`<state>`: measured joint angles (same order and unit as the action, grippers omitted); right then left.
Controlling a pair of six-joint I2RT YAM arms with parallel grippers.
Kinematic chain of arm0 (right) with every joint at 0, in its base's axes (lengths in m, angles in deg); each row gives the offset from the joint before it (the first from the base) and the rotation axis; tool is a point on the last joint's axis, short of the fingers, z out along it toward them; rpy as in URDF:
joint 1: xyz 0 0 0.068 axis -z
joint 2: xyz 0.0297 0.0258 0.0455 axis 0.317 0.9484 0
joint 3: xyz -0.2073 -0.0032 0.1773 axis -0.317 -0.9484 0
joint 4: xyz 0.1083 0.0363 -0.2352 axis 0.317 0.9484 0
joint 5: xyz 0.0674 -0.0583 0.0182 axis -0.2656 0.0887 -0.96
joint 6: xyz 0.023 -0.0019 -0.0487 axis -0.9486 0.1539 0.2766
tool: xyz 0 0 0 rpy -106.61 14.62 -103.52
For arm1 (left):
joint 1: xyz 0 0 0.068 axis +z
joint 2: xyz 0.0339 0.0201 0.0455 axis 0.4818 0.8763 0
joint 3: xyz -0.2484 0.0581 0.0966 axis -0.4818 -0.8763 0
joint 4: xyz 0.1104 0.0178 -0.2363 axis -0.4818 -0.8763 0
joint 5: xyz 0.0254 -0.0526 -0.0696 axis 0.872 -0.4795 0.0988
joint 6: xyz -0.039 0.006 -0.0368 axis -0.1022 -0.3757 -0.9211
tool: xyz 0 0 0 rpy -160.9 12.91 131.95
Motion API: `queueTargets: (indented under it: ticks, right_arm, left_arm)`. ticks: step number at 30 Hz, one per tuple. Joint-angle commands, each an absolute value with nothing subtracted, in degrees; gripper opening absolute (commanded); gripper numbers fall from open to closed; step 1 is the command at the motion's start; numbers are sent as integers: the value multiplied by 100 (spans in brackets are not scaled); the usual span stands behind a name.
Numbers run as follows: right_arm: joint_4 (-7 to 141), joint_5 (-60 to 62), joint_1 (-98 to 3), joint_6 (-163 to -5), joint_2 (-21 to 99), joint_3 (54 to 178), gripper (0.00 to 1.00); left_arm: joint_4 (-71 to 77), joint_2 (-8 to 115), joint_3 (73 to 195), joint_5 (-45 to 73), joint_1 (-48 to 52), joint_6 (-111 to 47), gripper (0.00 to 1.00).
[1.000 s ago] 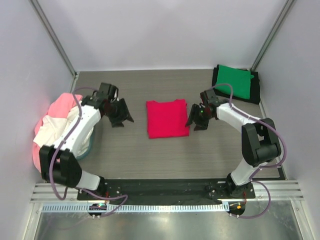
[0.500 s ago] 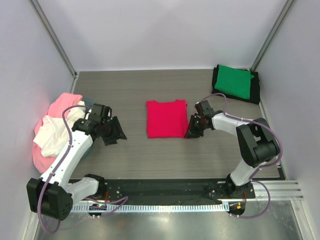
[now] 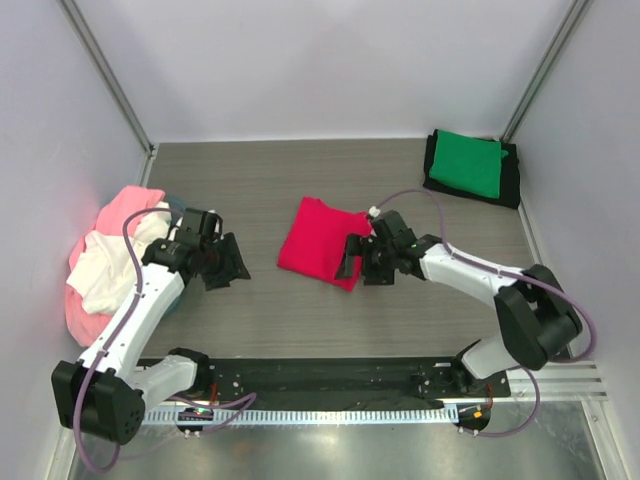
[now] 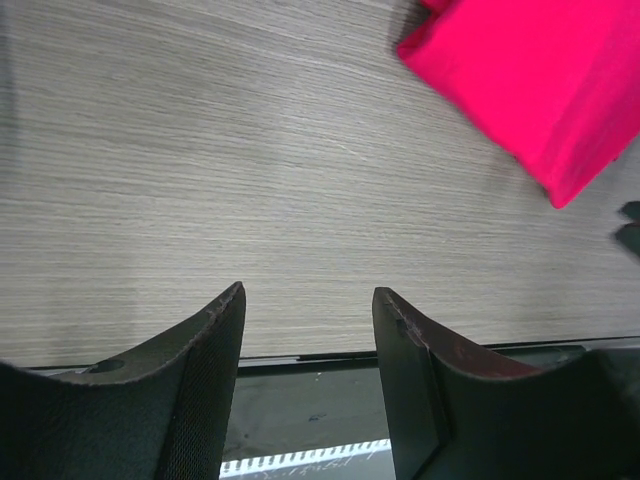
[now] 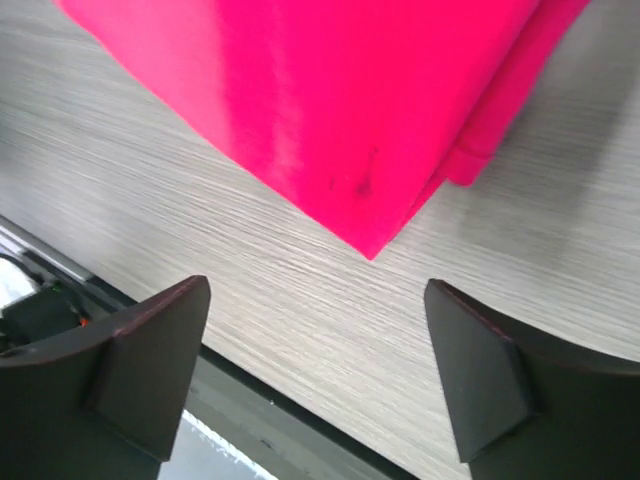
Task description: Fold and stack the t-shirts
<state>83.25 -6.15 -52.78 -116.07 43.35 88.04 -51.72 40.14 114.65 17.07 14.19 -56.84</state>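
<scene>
Right wrist view, item 1: right pincer (image 5: 318, 285), jaws spread wide, nothing between them but bare table (image 5: 600, 200). Just past the jaw tips, toward 12 o'clock, a folded corner of the crimson t-shirt (image 5: 330, 90) points down toward the gap. Its layered edge shows at 1 o'clock. Whether either jaw touches the cloth cannot be told.

Left wrist view, item 2: left pincer (image 4: 309, 290), jaws apart, gap unoccupied, hovering over the wood-grain table. The crimson t-shirt fills the 1 o'clock corner of this view, well apart from the jaw tips.

Top external view, item 3: crimson t-shirt, folded to a rough square, lying flat near the table's centre and turned askew so that one corner points to about 12 o'clock. The right pincer sits at its 4 o'clock edge. The left pincer stands off on its 9 o'clock side, clear of the cloth.

Item 4: green t-shirt (image 3: 468, 162), folded, lying on top of a black t-shirt (image 3: 510, 180), also folded. This stack occupies the table's 1 o'clock corner.

Item 5: loose, unfolded heap at the table's 9 o'clock edge. A light pink t-shirt (image 3: 125, 210) lies uppermost toward the back, and a white t-shirt (image 3: 105, 270) is draped across the middle. The left arm (image 3: 150, 295) crosses the heap's near side.
</scene>
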Motion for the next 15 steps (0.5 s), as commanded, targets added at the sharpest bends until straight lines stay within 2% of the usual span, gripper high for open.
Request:
queueTargets:
  ticks: [1, 7, 15]
  right_arm:
    - [8485, -340, -4882, -11217, 3859, 9274, 98]
    - [8608, -902, -3880, -10899, 4587, 9978, 100]
    - [8696, -1183, -3185, -10469, 5905, 11068, 92]
  left_arm:
    - [-5145, 3752, 11625, 1644, 1413, -5398, 56]
    - [-5164, 3638, 11680, 2135, 1413, -5089, 53]
    - [-4856, 3181, 11485, 2338, 1413, -5274, 49]
